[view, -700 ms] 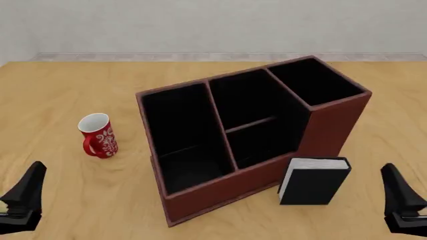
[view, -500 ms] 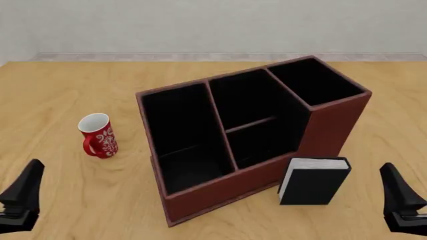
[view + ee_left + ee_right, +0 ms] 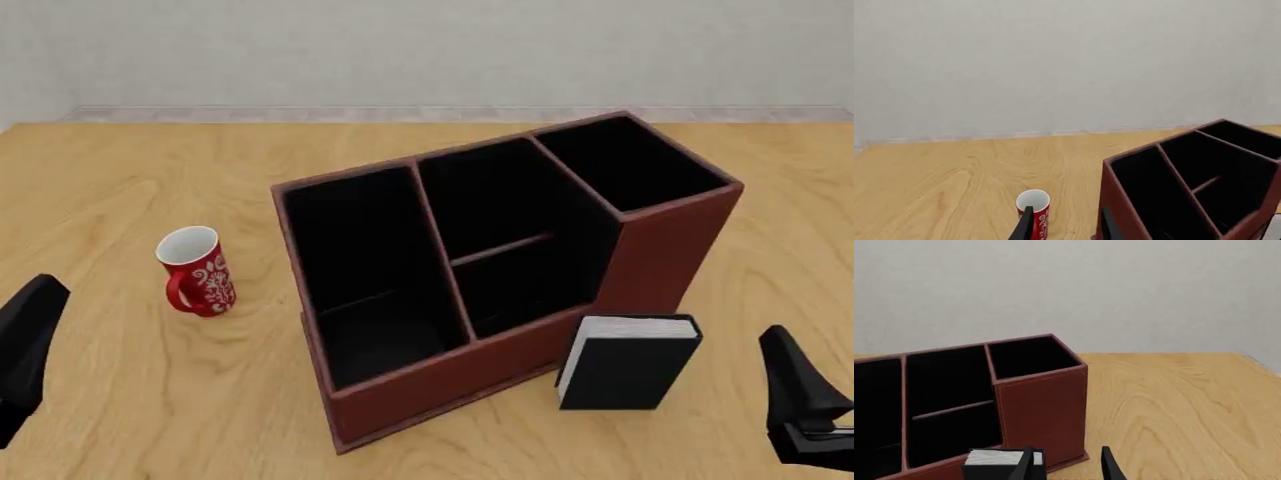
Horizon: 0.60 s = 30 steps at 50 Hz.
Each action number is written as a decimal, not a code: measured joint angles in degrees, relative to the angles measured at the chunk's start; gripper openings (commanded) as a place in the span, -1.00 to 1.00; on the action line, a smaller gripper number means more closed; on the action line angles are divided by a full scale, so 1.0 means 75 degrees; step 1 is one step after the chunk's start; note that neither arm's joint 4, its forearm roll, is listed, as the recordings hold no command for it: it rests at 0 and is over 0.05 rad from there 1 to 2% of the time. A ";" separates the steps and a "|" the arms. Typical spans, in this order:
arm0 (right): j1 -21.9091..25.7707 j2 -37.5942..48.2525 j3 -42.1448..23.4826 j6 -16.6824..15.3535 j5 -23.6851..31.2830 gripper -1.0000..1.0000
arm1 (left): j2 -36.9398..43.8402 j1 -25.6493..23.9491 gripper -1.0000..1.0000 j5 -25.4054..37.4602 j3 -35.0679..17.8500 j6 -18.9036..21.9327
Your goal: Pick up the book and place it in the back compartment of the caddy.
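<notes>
Just left of the right gripper [image 3: 798, 405], and a little farther out along the reach, the book [image 3: 627, 361] is standing upright on the table [image 3: 120, 180], its black cover facing the camera and its white page edges showing along the top. It is sitting right beside the near wall of the caddy [image 3: 507, 280], below the tall end cell; whether the two are touching cannot be told. Beyond the book, the back compartment [image 3: 491, 205] is lying behind the cross divider in the middle column, its black lining bare.

In the right wrist view the right gripper [image 3: 1066, 464] is holding nothing, its two dark fingers [image 3: 1109, 464] standing apart with a clear gap, and the book [image 3: 1002, 463] is showing just past them. The left gripper [image 3: 1066, 225] is likewise standing parted around nothing, with the red-and-white mug [image 3: 1034, 212] just beyond its fingers [image 3: 1025, 225] and the caddy [image 3: 1187, 190] off to its side. From the front, the left gripper [image 3: 24, 350] is hanging at the near left edge, well apart from the mug [image 3: 196, 271].
</notes>
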 measured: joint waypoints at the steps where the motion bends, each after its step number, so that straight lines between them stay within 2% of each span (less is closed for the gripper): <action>1: 0.0001 -0.0010 0.0000 -0.0008 0.0003 1.00 | 0.0071 -0.0078 1.00 0.0001 -0.0074 -0.0021; 10: 0.0000 -0.0018 0.0004 -0.0023 -0.0008 1.00 | 0.0836 -0.0861 1.00 -0.0163 -0.0561 -0.0138; 30: -0.0004 0.0029 0.0004 -0.0006 -0.0037 1.00 | 0.2685 -0.2605 1.00 -0.1185 -0.0931 -0.0126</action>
